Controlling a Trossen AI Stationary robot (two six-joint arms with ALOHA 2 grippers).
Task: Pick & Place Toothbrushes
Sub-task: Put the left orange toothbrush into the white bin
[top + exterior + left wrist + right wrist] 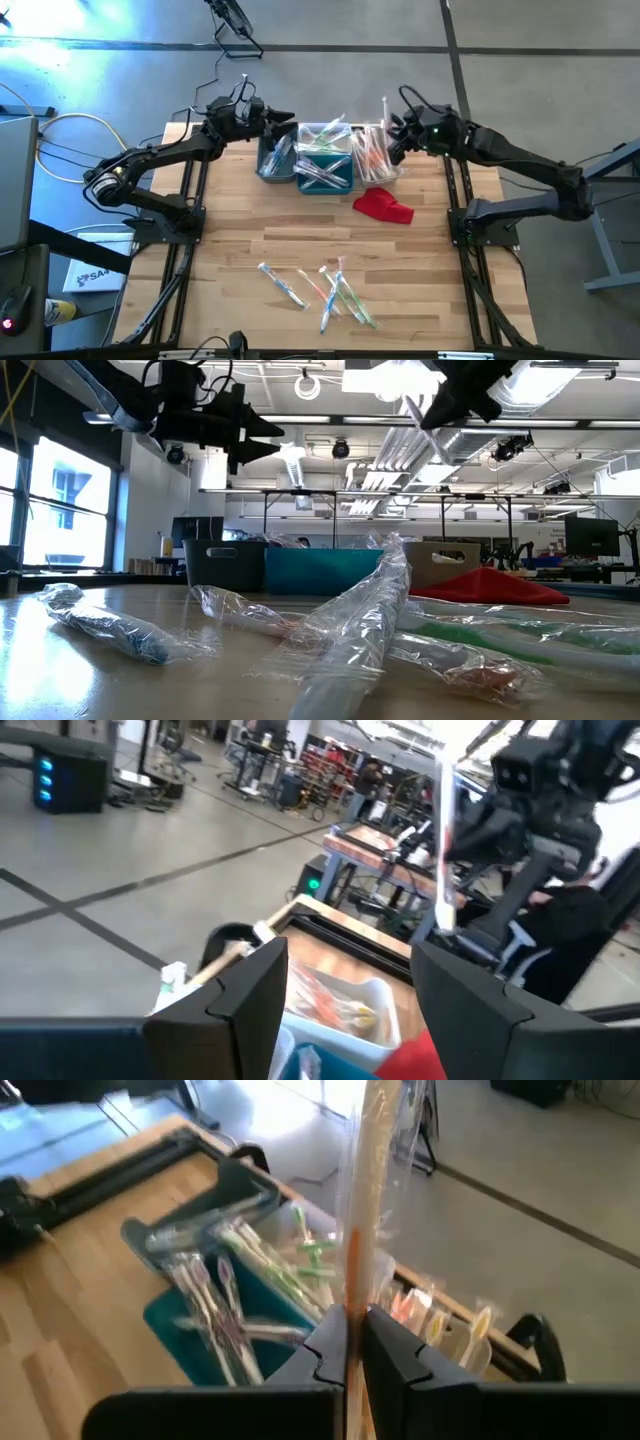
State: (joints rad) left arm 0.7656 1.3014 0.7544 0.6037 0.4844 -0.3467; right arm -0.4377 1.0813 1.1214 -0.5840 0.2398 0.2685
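Note:
Four bins stand close together at the table's far middle: grey (272,158), teal (327,168) and two white (377,158) ones, each with wrapped toothbrushes inside. More toothbrushes (325,288) lie loose near the table's front edge. My right gripper (392,135) hangs over the right-hand white bin, shut on an orange-handled toothbrush (352,1230) in its clear wrapper. My left gripper (287,118) stands open and level above the grey bin's far side, with nothing between its fingers (240,995). My right gripper pinches the wrapped toothbrush by its orange handle (351,1295) between its two fingers (395,1345). The brush runs on past the fingertips toward the table's far edge and upward. It is lifted clear above the right-hand white bin (440,1325).
A red cloth (383,206) lies on the table just in front of the right-hand white bin. Bare wood lies between the bins and the loose brushes. The low view shows those brushes (360,625) close up, with the bins (320,568) behind.

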